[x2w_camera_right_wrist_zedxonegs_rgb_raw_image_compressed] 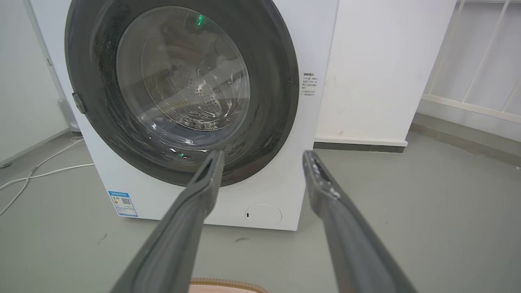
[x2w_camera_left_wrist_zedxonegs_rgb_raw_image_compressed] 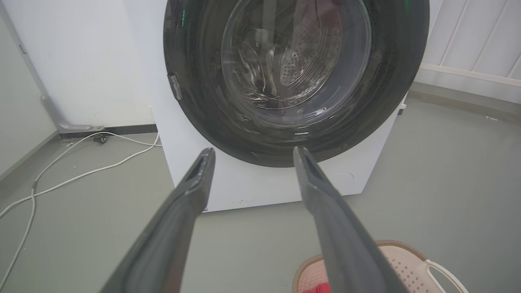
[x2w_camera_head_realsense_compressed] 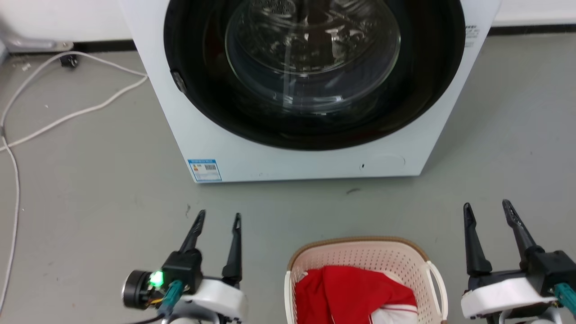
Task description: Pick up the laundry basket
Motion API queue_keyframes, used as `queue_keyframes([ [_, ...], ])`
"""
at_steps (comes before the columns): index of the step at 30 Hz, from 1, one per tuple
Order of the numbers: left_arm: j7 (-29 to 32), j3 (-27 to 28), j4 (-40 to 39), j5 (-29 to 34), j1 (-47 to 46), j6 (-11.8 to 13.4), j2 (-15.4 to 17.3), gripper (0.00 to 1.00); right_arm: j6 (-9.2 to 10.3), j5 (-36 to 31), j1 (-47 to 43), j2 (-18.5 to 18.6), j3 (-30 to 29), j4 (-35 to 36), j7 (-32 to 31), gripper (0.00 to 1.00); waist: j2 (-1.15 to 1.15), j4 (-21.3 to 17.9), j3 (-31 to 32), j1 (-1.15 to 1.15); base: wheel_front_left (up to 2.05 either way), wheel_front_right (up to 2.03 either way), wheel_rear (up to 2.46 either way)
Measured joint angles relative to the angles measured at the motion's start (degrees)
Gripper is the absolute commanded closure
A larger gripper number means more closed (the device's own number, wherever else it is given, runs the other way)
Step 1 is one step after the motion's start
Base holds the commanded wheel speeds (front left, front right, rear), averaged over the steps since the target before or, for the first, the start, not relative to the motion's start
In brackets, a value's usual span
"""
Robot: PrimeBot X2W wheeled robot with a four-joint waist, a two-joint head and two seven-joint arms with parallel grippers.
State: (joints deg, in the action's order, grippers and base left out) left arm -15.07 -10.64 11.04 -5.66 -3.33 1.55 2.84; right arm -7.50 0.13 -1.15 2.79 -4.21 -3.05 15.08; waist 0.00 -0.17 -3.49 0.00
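While the laundry basket (x2w_camera_head_realsense_compressed: 373, 258) sits on the grey floor (x2w_camera_head_realsense_compressed: 90, 189) just in front of the washer (x2w_camera_head_realsense_compressed: 252, 153), the robot's two claws flank it without touching it. The left claw (x2w_camera_head_realsense_compressed: 219, 213) hangs well to the basket's left, the right claw (x2w_camera_head_realsense_compressed: 487, 203) just off its right side. Each has its fingers spread and empty, pointing toward the machine's closed glass door. A red garment (x2w_camera_head_realsense_compressed: 351, 292) lies heaped inside the basket below the brown rim.

The step in hand appears to be the approach. To do it well, each claw would need to drop and turn inward toward the basket's sides. The right claw should make for the white handle (x2w_camera_head_realsense_compressed: 438, 281) on that side and the left for its opposite, which is hard to make out from the head camera.

Taking the handles or the rim looks wiser than taking the perforated wall, which is thin plastic and likely to flex. Both claws should close at about the same time and rise together, since an uneven lift could tip the basket and spill the garment. The white cable (x2w_camera_head_realsense_compressed: 67, 117) trailing across the floor lies well away to the left and is unlikely to interfere.
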Motion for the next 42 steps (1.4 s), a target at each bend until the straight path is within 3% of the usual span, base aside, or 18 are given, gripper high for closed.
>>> queue_keyframes([
  [12,0.0,-7.6,13.8,-2.0,-10.9,-2.2,0.0,0.0,-0.01,-6.6,9.0,0.0,-4.8,-10.6,0.0,0.0,0.0,-1.7,-10.9,0.01,0.0,0.0,0.0],
  [27,0.0,-13.9,36.8,-6.0,-23.4,-5.5,0.0,0.0,-0.01,-13.4,20.0,0.1,-7.4,-25.5,0.0,0.0,0.0,-4.2,-26.0,0.01,0.0,0.0,0.0],
  [42,0.0,-20.0,51.2,-13.7,-33.8,-8.0,0.0,0.0,-0.02,-20.2,33.1,0.0,-9.3,-45.6,0.0,0.0,0.0,-5.0,-37.3,0.01,0.0,0.0,0.0],
])
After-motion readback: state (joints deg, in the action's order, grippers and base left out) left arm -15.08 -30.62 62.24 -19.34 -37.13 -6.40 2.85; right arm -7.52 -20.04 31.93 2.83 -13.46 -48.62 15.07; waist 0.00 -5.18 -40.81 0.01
